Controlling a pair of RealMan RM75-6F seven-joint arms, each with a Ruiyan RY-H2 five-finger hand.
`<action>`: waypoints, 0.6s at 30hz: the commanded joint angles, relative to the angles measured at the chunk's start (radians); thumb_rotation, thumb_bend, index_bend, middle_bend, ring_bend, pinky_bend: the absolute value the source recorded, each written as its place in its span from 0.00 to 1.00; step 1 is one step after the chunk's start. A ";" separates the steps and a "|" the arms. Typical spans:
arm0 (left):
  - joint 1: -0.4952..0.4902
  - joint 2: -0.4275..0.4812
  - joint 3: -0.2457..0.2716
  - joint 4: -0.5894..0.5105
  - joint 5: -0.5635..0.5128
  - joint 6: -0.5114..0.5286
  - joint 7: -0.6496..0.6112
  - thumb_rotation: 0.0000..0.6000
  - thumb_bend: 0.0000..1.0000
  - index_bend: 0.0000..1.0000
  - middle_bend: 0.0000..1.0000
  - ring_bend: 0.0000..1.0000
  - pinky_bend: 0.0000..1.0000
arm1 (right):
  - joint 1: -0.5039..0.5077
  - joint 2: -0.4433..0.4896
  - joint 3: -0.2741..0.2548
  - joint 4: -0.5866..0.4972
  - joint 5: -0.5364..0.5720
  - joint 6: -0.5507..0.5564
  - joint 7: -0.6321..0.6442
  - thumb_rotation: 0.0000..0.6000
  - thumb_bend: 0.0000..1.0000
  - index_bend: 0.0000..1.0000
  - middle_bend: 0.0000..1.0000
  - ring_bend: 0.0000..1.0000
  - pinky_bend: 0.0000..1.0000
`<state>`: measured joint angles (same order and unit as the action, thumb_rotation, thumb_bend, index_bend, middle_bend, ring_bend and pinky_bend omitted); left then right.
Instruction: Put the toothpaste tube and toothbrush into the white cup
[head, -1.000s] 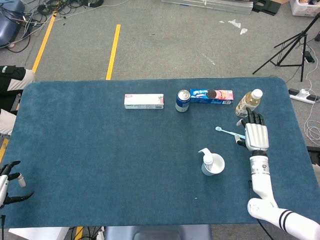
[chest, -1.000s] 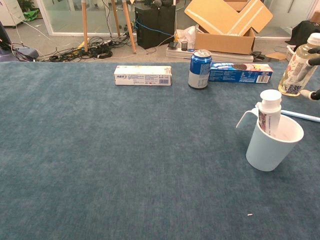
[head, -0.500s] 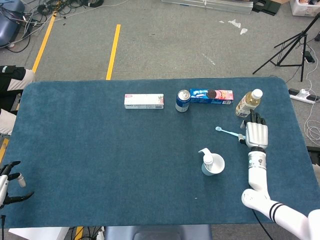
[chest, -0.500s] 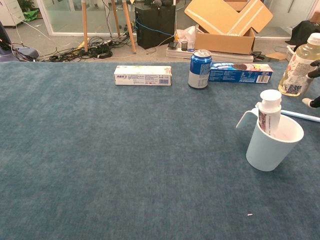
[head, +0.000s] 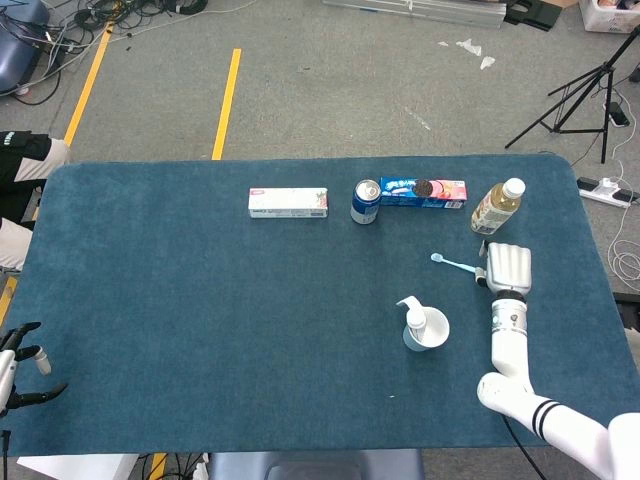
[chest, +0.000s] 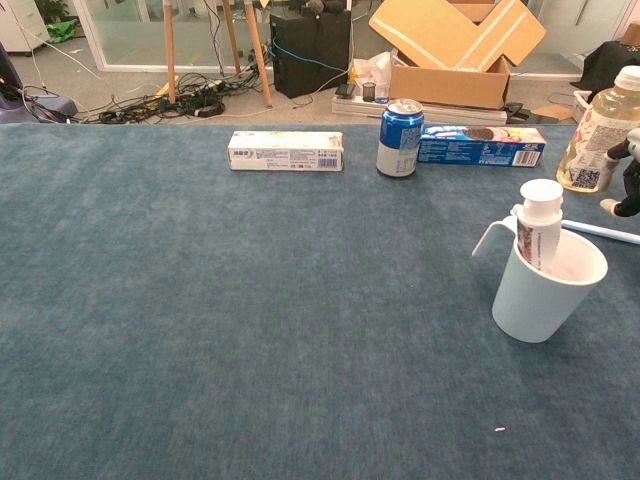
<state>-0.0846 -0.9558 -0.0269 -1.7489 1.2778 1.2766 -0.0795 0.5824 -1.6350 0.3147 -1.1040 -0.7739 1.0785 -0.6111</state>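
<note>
Toothpaste tube (chest: 540, 222): upright in white cup (chest: 545, 290). Toothbrush (head: 455, 264): flat on table, handle end under right hand (head: 507, 267), whose finger state cannot be told. Left hand (head: 20, 362): fingers spread, holding nothing.

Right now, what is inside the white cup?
The white cup holds the toothpaste tube, standing cap-up against its rim. The cup wall hides the tube's lower end. The toothbrush is not inside; it lies on the table behind the cup, by the right hand.

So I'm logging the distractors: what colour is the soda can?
Blue, with a silver top; the soda can shows best in the chest view.
</note>
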 joint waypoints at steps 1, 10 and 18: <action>0.000 0.000 0.000 -0.001 0.000 0.000 0.001 1.00 0.00 0.62 0.15 0.12 0.19 | 0.008 0.007 0.001 -0.011 0.028 -0.003 -0.039 1.00 0.27 0.47 0.99 0.92 1.00; 0.001 0.000 0.000 -0.002 0.001 0.002 0.001 1.00 0.00 0.62 0.15 0.12 0.19 | 0.036 0.001 0.012 0.002 0.099 -0.029 -0.101 1.00 0.27 0.49 1.00 1.00 1.00; 0.001 0.001 0.000 -0.002 0.001 0.002 -0.001 1.00 0.00 0.62 0.15 0.12 0.19 | 0.061 -0.031 0.003 0.062 0.123 -0.046 -0.133 1.00 0.27 0.49 1.00 1.00 1.00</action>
<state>-0.0837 -0.9548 -0.0264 -1.7507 1.2791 1.2787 -0.0800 0.6383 -1.6581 0.3206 -1.0531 -0.6548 1.0368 -0.7388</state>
